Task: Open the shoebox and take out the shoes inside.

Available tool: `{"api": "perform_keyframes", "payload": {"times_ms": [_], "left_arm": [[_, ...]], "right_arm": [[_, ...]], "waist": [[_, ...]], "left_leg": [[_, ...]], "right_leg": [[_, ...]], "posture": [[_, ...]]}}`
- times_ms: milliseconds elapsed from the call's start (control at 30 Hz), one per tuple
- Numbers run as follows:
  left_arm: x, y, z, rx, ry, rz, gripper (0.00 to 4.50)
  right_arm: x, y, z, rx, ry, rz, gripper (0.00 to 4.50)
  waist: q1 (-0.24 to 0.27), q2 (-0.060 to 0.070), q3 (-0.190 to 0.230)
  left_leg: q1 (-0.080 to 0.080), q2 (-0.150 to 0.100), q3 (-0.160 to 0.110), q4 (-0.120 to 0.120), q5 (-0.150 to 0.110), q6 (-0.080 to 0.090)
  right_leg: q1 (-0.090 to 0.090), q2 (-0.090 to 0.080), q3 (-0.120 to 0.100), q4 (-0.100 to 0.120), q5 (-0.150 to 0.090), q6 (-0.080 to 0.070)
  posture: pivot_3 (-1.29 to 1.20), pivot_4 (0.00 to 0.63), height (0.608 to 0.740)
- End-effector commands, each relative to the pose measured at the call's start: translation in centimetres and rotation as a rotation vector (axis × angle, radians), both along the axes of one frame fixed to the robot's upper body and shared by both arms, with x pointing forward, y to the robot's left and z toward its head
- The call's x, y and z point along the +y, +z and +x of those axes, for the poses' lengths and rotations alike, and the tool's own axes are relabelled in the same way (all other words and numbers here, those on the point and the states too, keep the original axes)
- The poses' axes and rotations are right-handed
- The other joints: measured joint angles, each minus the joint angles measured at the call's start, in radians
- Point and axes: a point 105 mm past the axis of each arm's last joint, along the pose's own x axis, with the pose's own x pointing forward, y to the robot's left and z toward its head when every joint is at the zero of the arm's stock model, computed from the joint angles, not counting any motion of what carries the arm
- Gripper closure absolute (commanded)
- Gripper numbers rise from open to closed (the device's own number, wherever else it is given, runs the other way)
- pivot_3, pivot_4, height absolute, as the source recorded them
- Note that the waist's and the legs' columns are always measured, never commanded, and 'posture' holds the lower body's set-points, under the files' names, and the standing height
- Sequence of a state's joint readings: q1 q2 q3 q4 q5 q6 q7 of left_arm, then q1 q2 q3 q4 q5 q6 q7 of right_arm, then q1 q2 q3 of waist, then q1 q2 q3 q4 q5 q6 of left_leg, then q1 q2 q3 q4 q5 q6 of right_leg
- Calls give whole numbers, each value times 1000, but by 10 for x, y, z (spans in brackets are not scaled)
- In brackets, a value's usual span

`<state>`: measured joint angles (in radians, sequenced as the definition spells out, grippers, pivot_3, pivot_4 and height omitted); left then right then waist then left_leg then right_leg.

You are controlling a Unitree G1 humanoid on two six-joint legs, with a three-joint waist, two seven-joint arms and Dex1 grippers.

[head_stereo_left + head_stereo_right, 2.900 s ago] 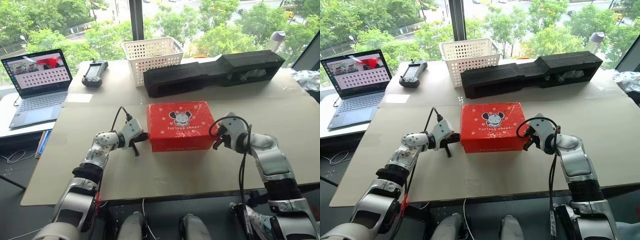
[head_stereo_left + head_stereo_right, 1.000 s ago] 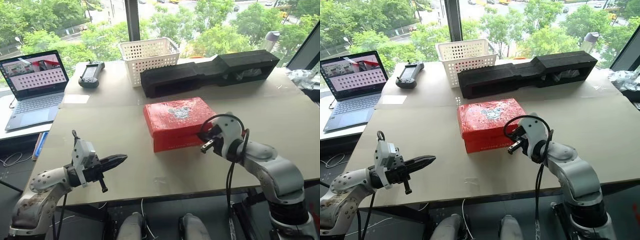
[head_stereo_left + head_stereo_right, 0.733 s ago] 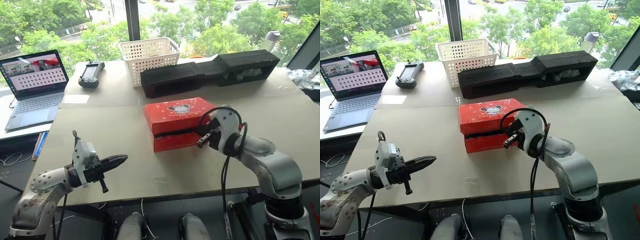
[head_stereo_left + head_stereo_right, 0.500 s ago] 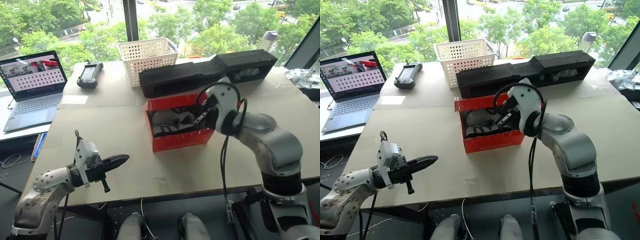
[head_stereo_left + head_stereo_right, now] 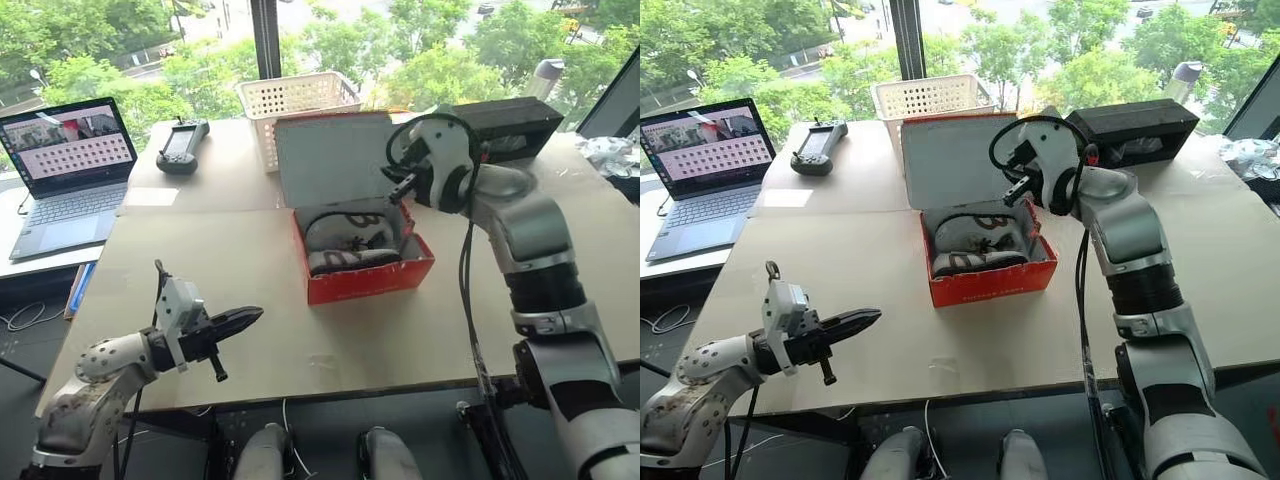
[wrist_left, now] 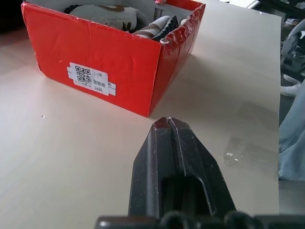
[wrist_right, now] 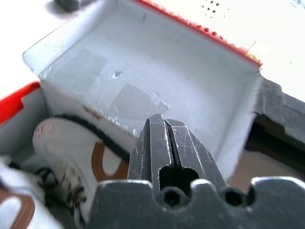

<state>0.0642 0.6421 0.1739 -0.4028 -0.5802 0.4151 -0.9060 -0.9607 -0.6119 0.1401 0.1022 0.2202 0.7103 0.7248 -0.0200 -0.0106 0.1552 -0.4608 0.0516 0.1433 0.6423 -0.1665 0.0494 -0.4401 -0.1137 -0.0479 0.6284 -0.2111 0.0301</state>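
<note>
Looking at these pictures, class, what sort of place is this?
Probably a robot test lab or office upstairs: a laptop and a handheld controller sit on the table, with treetops outside the window.

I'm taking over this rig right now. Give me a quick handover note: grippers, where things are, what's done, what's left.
Left gripper: shut, empty, over the table's near edge, clear of the box.
Right gripper: shut, empty, raised against the upright lid.
Shoebox: mid-table, open.
Shoes: both inside.
Done: lid opened.
Left: lift out both shoes.
</note>
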Motion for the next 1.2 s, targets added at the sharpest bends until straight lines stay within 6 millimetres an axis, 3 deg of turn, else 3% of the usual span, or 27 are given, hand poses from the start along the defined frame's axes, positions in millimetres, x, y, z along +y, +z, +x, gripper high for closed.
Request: {"api": "perform_keyframes", "payload": {"times_ms": [33,200,400,500,800,1000,1200], "left_arm": [[-5,8,0,-46,-19,5,4500],[-9,7,-1,-41,-62,2,4500],[-13,21,1,-86,-94,-44,4500],[-15,26,2,-104,-99,-46,4500],[-15,36,1,-134,-91,-48,4500],[-16,55,5,-197,-67,-83,4500],[-17,56,5,-197,-65,-80,4500]], "right_arm": [[17,17,-27,12,199,-46,4461],[40,0,-51,136,439,-183,3049],[48,-25,-39,154,496,-353,844],[45,-35,-27,172,495,-403,31],[38,-59,-12,225,541,-536,31],[38,-99,-13,308,588,-625,31],[37,-106,-3,309,547,-627,31]], "waist": [[-3,0,0],[-4,0,0],[3,0,0],[4,0,0],[2,0,0],[2,0,0],[4,0,0]], "left_leg": [[0,0,0,0,0,0],[1,1,0,0,0,0],[1,0,0,0,0,-1],[1,0,0,1,0,-1],[1,0,0,1,1,-1],[1,0,0,1,1,-2],[1,0,0,1,1,-2]], "right_leg": [[0,0,0,0,0,0],[0,0,0,0,-2,-4],[-1,0,1,0,-2,-4],[0,0,1,0,-2,-5],[0,0,0,1,0,-1],[0,1,0,1,0,0],[1,1,-1,1,2,2]], "posture": [[0,150,733],[0,150,733],[0,150,733],[0,150,733],[0,150,733],[0,150,733],[0,150,733]]}}
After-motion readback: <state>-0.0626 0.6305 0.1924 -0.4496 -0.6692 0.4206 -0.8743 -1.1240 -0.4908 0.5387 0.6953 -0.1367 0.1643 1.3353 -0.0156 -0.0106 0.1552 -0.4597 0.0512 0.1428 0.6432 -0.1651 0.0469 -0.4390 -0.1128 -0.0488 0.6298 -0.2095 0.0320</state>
